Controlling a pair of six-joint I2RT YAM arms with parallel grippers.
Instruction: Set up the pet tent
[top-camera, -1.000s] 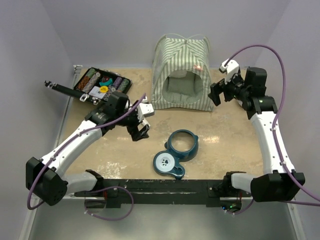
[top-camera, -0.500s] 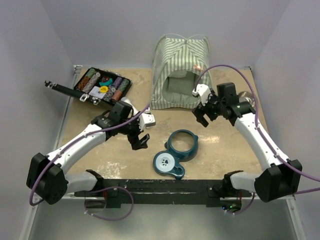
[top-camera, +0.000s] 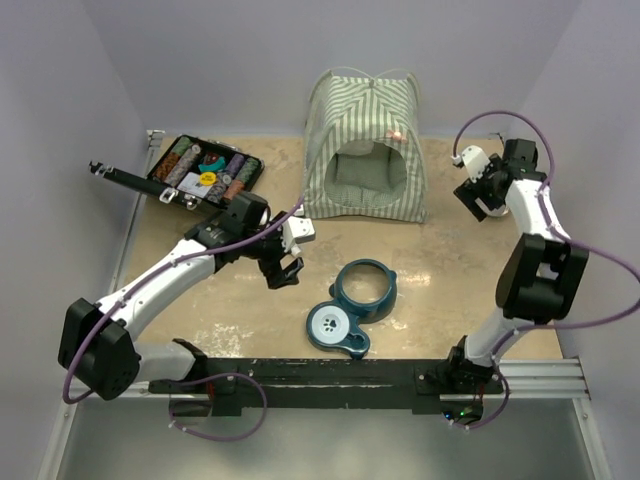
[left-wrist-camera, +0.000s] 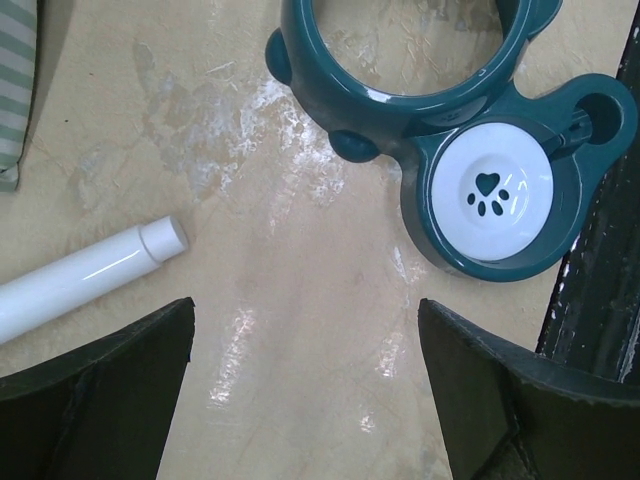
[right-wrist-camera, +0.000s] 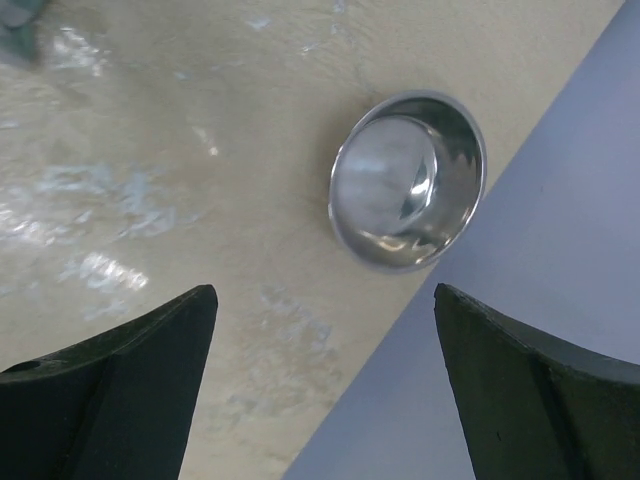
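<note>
The pet tent (top-camera: 365, 150) is seen standing erect and fully shaped at the far middle of the table (top-camera: 450, 290), so the setting-up is judged all but finished, while the left end effector (top-camera: 283, 270) and right end effector (top-camera: 478, 195) are found released, empty and apart from it.

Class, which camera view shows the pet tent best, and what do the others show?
The top external view: the whole pet tent stands upright, its arched doorway visible. The left wrist view catches only a striped edge; the right wrist view shows only a small corner of it.
</note>
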